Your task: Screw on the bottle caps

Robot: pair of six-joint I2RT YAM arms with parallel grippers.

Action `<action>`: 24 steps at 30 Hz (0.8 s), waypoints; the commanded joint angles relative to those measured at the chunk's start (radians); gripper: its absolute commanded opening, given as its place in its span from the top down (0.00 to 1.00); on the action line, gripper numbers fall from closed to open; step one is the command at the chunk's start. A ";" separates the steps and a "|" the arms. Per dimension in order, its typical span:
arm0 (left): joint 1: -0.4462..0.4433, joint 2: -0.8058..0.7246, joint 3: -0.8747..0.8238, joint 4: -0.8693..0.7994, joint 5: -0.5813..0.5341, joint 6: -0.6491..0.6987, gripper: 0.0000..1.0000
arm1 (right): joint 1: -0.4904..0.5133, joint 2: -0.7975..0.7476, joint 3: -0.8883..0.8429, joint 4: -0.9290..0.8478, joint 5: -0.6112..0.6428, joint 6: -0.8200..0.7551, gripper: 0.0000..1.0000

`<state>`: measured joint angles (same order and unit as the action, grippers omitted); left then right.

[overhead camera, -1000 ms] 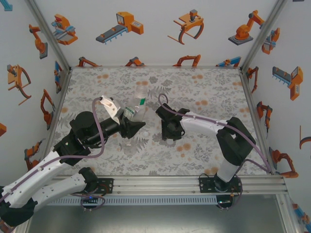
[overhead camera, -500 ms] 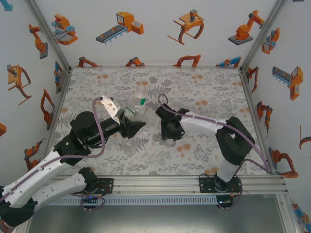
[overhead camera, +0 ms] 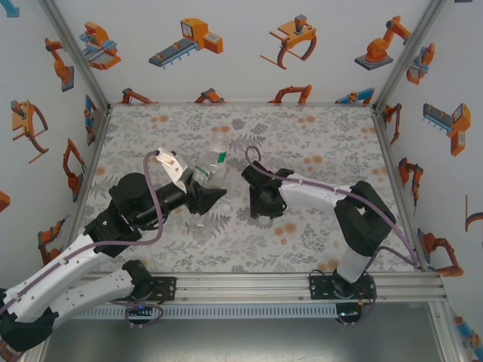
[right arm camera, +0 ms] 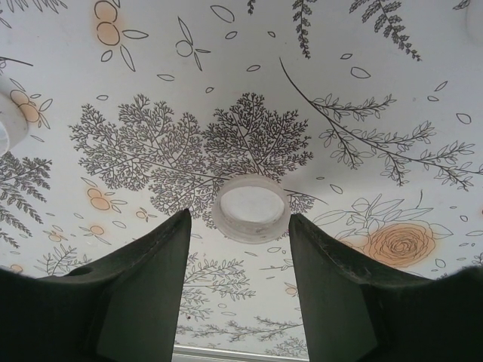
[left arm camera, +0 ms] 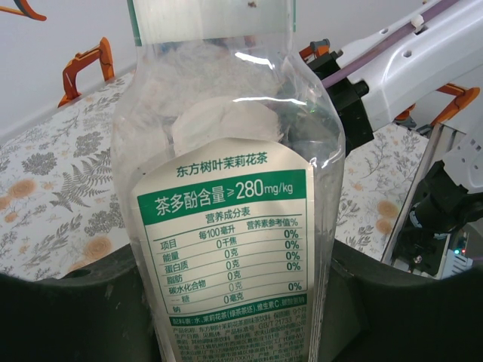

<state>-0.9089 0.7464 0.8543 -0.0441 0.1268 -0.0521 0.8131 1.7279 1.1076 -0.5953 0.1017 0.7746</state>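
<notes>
My left gripper (overhead camera: 205, 196) is shut on a colourless bottle (overhead camera: 209, 170) with a white and green label, held high above the table left of centre. In the left wrist view the bottle (left arm camera: 226, 188) stands between the dark jaws of the left gripper (left arm camera: 238, 309), its top cut off by the frame. My right gripper (overhead camera: 263, 213) points down at the table's middle. In the right wrist view the right gripper (right arm camera: 240, 220) is open, and a white cap (right arm camera: 250, 208) lies open side up on the cloth just past the fingertips (right arm camera: 175, 226), touching neither.
A second pale cap (right arm camera: 7, 121) lies at the left edge of the right wrist view. The right arm's white link (left arm camera: 407, 56) crosses behind the bottle. Printed walls close the table on three sides, and a metal rail (overhead camera: 302, 280) runs along the near edge.
The right gripper's jaws have spread a little wider around the cap. The left arm and the bottle have stayed still.
</notes>
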 commanded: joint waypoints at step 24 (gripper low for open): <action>0.001 -0.012 -0.017 0.050 -0.005 -0.022 0.75 | -0.002 -0.030 0.008 -0.008 0.017 0.016 0.49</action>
<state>-0.9089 0.7372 0.8413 -0.0368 0.1230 -0.0593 0.8131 1.7157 1.0901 -0.5865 0.1020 0.7864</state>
